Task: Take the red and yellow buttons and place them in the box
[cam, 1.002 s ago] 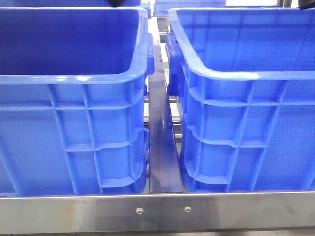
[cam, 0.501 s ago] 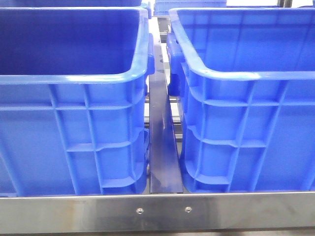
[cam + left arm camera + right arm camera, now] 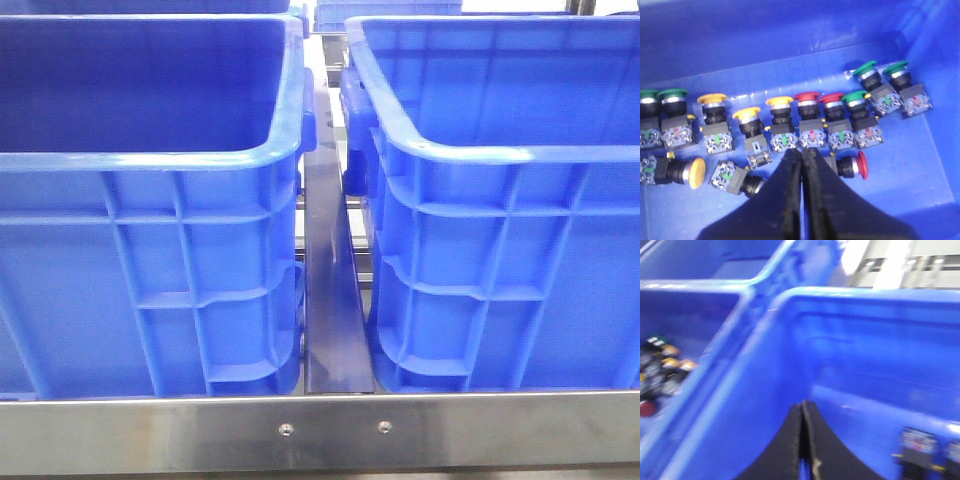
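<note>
The left claw (image 3: pixel 801 165), clenched and empty, hung over the red button (image 3: pixel 852 165) in the crate (image 3: pixel 790 40); picking seemed unstarted, so it must first release.

Btn row (image 3: pixel 790 125) crowds crate floor (image 3: pixel 900 170), bare patch beside

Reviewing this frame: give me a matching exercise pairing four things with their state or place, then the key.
Things:
1. left gripper
2. red button nearest the left fingers
3. yellow button at the row's end
4. right gripper

States:
A. on its side, yellow cap facing sideways
B. shut, over the crate of buttons
C. on its side, partly hidden by the fingers
D. shut, over a nearly empty crate

Pairs: 1-B, 2-C, 3-A, 4-D
</note>
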